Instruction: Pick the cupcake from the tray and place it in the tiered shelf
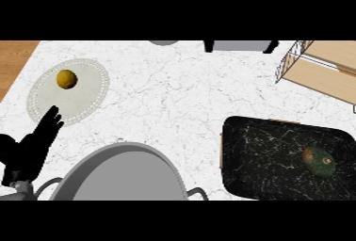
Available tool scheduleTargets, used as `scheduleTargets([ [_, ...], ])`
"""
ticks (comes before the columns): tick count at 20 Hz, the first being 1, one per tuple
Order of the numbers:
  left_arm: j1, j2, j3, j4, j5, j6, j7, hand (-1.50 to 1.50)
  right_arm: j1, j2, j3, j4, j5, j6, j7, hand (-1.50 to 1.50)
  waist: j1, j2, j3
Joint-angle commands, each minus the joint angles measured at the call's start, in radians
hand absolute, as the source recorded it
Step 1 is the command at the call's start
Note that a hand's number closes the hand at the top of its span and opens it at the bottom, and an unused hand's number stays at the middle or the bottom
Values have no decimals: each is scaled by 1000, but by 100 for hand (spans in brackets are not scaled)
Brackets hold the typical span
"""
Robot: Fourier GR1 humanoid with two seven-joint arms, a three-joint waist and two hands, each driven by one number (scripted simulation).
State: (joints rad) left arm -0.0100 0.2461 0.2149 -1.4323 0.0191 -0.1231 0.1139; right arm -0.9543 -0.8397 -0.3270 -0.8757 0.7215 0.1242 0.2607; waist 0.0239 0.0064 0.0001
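On the right side of the white marbled bench (188,89) lies a black tray (271,160) veined with white, its near edge running out of view. The cupcake (319,161) rests on the tray's right part — a dark greenish, rounded thing with a reddish patch on its left side — and nothing touches it. Far off in the right corner stands the tiered shelf (323,70), with pale wooden boards in a thin dark wire frame, well apart from the tray.

At the left edge the left robot hand (31,148) shows in black, its fingers straight and held up, the tips just reaching the near rim of a round pale plate (87,101) with a beaded border. It holds nothing. On the far part of that plate sits a small yellow fruit (66,79), apart from the fingers.

Near the bottom middle a large grey rounded body (122,176) fills the view. Along the far edge a grey box (240,45) with black ends and part of a grey round object (164,42) show. A strip of brown wood (12,66) borders the bench at far left.

The right robot hand is out of view.
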Motion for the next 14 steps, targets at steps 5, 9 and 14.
scheduleTargets([
  [5,16,-3,0,13,-10,-10,-42,0,-64,3,-57,280,37,-190,-25,-150,5,3,0],
  [9,13,-10,-5,-28,-9,1,-5,0,-75,-43,9,395,101,-157,-147,-150,12,6,1],
  [14,-12,19,20,-6,12,-22,32,0,-130,-68,-63,473,47,-209,-241,-150,10,5,1],
])
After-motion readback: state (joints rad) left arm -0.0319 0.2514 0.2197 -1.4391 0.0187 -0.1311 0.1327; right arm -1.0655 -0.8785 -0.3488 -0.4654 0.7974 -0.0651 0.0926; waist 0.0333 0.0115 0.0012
